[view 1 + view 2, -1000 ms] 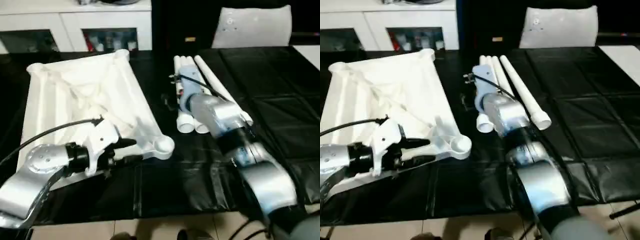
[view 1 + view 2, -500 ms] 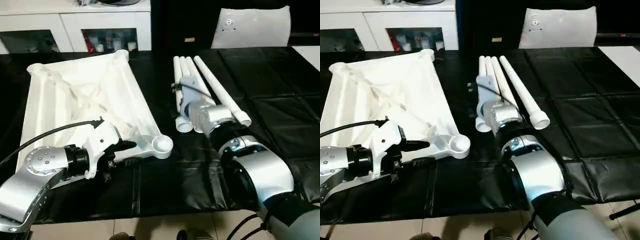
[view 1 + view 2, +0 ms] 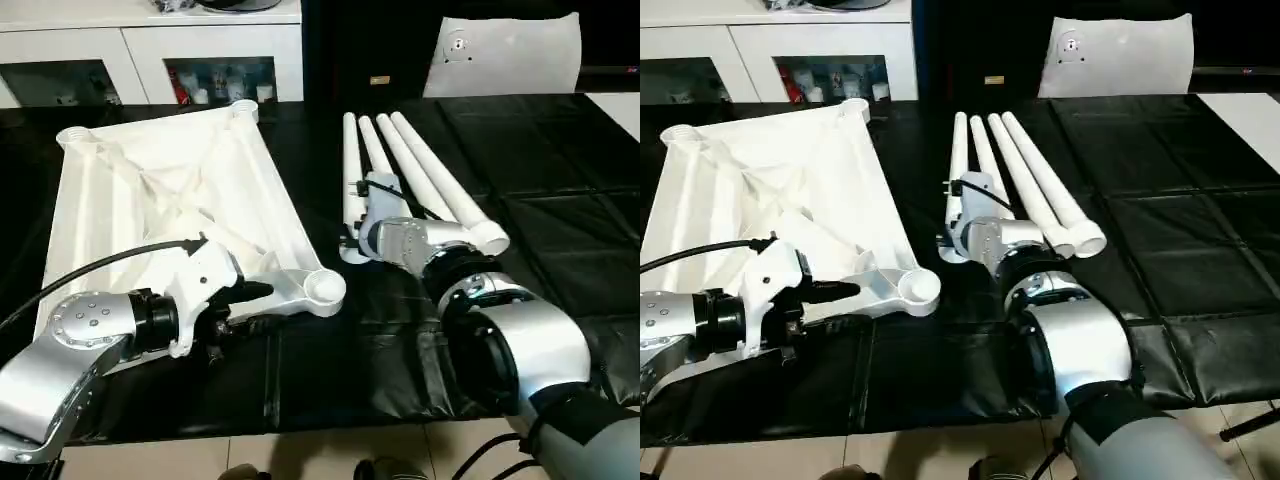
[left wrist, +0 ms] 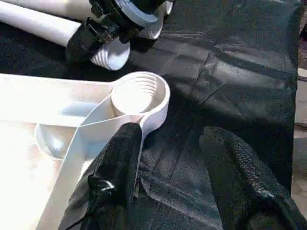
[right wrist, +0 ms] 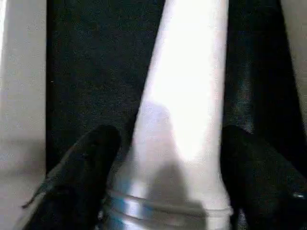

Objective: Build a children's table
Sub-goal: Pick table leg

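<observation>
Nearest the camera, in the lower left of the frame, the left gripper is standing open around the near rim of the upturned white plastic rectangular table top, one black finger reaching inside the edge wall and the other lying outside on the black quilted mat, just short of the round threaded corner socket. At centre frame, the right gripper is straddling the thick threaded end of one long round tapered white plastic leg, its jaws standing either side of the leg; whether they are already pinching it cannot be told. Three more white tapered legs are lying alongside it, fanning toward the upper centre of the frame. The top is sprawling ribbed side up across the left half of the mat, stretching toward the white cabinet with dark glass-fronted compartments in the upper left, with a white panel leaning at upper right. The hollow legs look light, stiff and slick, so taking hold near the thick end, just behind the thread, seems soundest; the thin-walled top is likely flexing, making the rim beside a socket the firmest hold.
</observation>
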